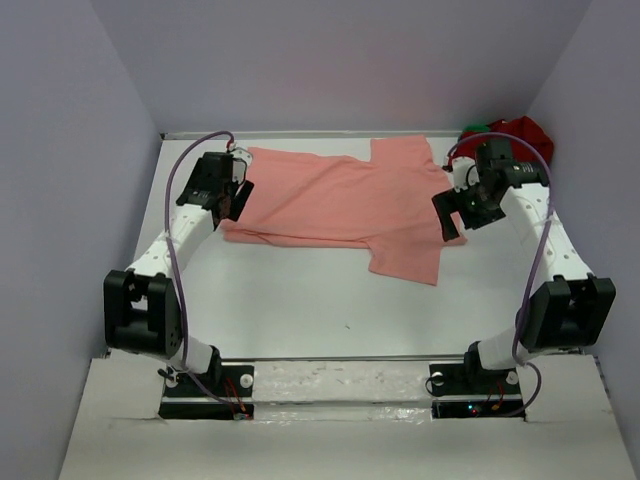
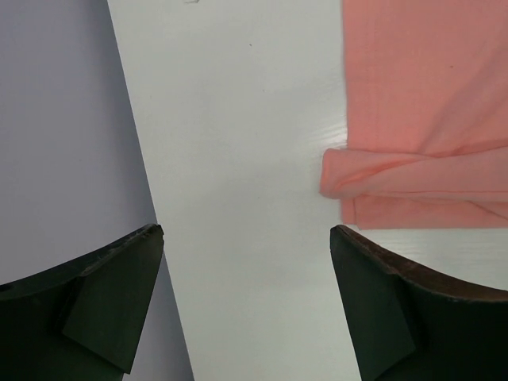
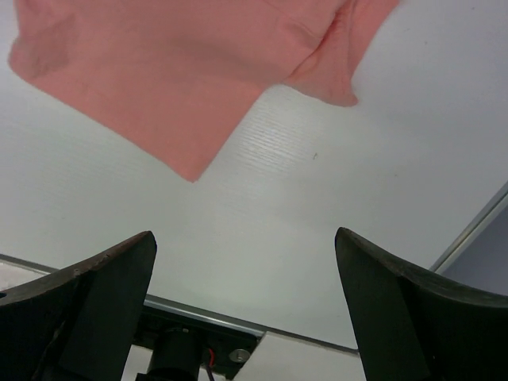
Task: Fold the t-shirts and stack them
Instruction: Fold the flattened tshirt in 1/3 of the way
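Your left gripper (image 1: 238, 190) and right gripper (image 1: 449, 214), wide and empty, flank the pink shirt (image 1: 340, 205), upper centre: grip both edges evenly.

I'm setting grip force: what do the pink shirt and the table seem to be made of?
Pink shirt: looks like soft, matte knit cloth; it creases, and its edge folds over limply. Table: seemingly a hard white laminate or painted board, with faint grain lines and a slight sheen in the right wrist view.

no text, label, brand, number or sign can be read in any view; the salmon-pink cloth t-shirt (image 1: 345, 205) and the white tabletop (image 1: 300, 300) show plain surfaces.
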You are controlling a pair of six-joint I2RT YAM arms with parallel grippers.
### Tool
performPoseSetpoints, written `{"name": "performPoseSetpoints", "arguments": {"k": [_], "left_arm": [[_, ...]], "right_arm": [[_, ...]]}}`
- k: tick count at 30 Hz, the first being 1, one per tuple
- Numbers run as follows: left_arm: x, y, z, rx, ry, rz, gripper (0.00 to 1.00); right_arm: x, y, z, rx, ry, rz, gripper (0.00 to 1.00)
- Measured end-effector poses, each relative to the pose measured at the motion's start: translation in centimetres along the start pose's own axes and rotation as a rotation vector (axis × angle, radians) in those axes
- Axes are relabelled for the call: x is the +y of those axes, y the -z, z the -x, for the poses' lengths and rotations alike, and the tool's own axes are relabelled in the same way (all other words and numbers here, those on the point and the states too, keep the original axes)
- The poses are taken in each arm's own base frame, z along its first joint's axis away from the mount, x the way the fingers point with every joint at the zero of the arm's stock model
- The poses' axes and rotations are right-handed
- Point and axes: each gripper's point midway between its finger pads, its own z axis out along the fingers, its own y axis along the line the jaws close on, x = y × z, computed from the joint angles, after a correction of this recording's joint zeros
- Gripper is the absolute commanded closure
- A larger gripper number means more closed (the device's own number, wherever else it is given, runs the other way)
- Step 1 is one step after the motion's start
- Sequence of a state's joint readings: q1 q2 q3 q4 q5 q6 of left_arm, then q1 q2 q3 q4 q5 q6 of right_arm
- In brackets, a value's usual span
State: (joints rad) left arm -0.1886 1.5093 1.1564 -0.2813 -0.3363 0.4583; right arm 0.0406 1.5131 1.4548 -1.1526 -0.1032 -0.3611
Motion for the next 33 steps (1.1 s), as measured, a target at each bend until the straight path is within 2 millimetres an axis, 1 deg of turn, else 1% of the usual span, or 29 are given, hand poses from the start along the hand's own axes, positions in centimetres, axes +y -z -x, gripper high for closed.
{"name": "performPoseSetpoints", "arguments": {"k": [2,3,5,7,9,11,12,14,17,19,21,23,25,26,27,29,31,33], "left_arm": [[0.0,0.4,-0.1,-0.023,0.019,-0.020,0.01],[0.0,0.4,-0.6,-0.022,0.025,-0.031,0.01],[-0.6,0.1,-2.2,-0.003,0.038,-0.072,0.01],[-0.8,-0.3,-3.5,0.019,0.053,-0.095,0.01],[-0.8,-0.5,-5.0,0.036,0.080,-0.126,0.01],[-0.6,-0.2,-5.9,0.034,0.105,-0.137,0.01],[-0.4,0.3,-6.2,0.025,0.116,-0.139,0.01],[-0.1,1.1,-6.1,-0.008,0.130,-0.140,0.01],[0.3,2.8,-5.4,-0.082,0.144,-0.136,0.01],[0.4,3.3,-5.2,-0.107,0.149,-0.135,0.01],[0.5,3.4,-5.6,-0.116,0.156,-0.133,0.01],[0.5,3.4,-6.6,-0.105,0.165,-0.127,0.01],[0.3,3.4,-7.7,-0.085,0.169,-0.127,0.01],[0.2,3.4,-8.2,-0.077,0.169,-0.127,0.01],[0.1,3.5,-8.6,-0.072,0.169,-0.128,0.01],[-0.1,3.7,-9.1,-0.070,0.172,-0.129,0.01],[0.0,4.0,-9.1,-0.080,0.175,-0.125,0.01],[0.4,4.4,-9.0,-0.096,0.181,-0.114,0.01]], "right_arm": [[0.9,0.6,-0.1,-0.027,0.012,0.033,0.00],[1.6,0.9,-0.1,-0.038,0.024,0.054,0.00],[2.5,1.0,-0.2,-0.047,0.042,0.080,0.00],[3.7,0.8,-0.4,-0.041,0.078,0.101,0.00],[5.5,0.3,-0.9,-0.019,0.132,0.128,0.00],[7.2,-0.3,-1.4,0.008,0.202,0.148,0.00],[7.6,-0.4,-1.5,0.013,0.221,0.152,0.00],[8.8,-0.6,-1.4,0.013,0.288,0.157,0.00],[9.2,-0.9,-0.9,-0.001,0.347,0.140,0.00],[9.2,-1.3,-0.6,-0.010,0.387,0.117,0.00],[9.1,-2.2,-0.7,0.000,0.429,0.095,0.01],[8.8,-3.8,-1.5,0.042,0.479,0.067,0.01],[8.5,-5.5,-3.0,0.095,0.523,0.052,0.00],[8.2,-6.5,-4.4,0.131,0.552,0.044,0.00],[8.1,-6.9,-5.3,0.160,0.575,0.043,0.00],[7.8,-7.5,-6.6,0.199,0.614,0.037,0.00],[7.5,-7.8,-6.6,0.202,0.648,0.023,0.00],[7.2,-8.1,-6.0,0.182,0.696,-0.003,0.00]]}}
